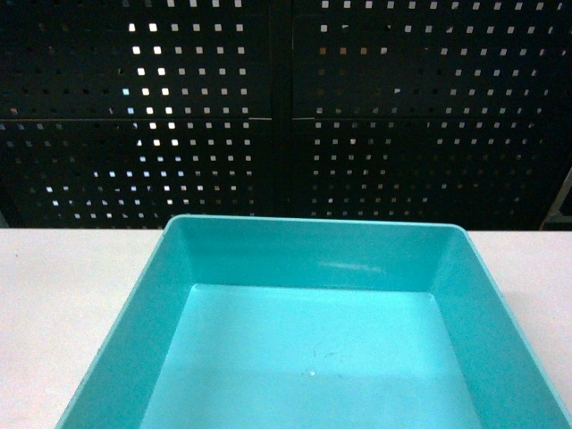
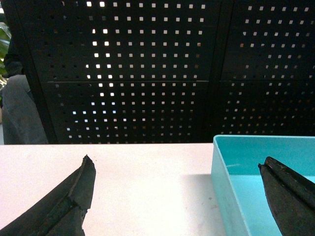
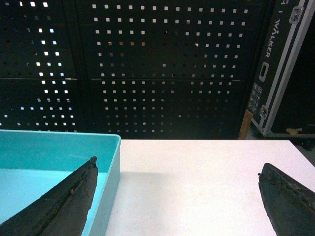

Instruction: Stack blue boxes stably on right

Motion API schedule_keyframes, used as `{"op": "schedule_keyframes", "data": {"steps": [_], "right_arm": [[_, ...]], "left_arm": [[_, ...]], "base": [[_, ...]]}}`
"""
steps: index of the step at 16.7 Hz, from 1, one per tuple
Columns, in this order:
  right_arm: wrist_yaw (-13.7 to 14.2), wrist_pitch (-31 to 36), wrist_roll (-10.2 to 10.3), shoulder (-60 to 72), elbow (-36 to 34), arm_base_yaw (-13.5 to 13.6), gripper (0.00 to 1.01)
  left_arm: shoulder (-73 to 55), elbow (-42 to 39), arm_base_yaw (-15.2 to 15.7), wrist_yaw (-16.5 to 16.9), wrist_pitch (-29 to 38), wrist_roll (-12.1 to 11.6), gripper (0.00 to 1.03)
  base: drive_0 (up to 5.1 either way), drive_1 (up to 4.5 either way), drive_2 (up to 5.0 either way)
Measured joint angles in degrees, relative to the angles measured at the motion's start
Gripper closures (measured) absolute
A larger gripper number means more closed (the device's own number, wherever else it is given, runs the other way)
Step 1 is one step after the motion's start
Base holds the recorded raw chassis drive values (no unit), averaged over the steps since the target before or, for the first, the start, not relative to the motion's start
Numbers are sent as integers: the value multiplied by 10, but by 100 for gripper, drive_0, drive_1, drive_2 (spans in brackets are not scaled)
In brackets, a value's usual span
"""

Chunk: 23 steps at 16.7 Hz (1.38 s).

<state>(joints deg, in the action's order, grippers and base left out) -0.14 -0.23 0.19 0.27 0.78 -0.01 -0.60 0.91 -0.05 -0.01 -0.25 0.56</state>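
Perforated black panels back white table; both end effectors spread apart.

Black perforated panels behind white table

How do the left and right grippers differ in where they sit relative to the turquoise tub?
The left gripper straddles the tub's left wall, its right finger over the inside and its left finger over the table. The right gripper straddles the right wall, mirrored. Both are open and hold nothing.
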Motion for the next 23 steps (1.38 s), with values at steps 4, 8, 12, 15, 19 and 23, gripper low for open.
{"op": "schedule_keyframes", "data": {"steps": [4, 8, 12, 15, 19, 23], "right_arm": [[0, 0, 0, 0, 0, 0, 3], [0, 0, 0, 0, 0, 0, 3], [0, 0, 0, 0, 0, 0, 3], [0, 0, 0, 0, 0, 0, 3], [-18, 118, -4, 106, 1, -7, 3], [-16, 204, -3, 250, 31, 32, 3]], "left_arm": [[0, 0, 0, 0, 0, 0, 5], [0, 0, 0, 0, 0, 0, 5], [0, 0, 0, 0, 0, 0, 5], [0, 0, 0, 0, 0, 0, 5], [-104, 3, -3, 22, 93, 1, 5], [-262, 66, -17, 72, 185, -6, 5]], "base": [[0, 0, 0], [0, 0, 0], [0, 0, 0], [0, 0, 0], [0, 0, 0], [0, 0, 0]]}}
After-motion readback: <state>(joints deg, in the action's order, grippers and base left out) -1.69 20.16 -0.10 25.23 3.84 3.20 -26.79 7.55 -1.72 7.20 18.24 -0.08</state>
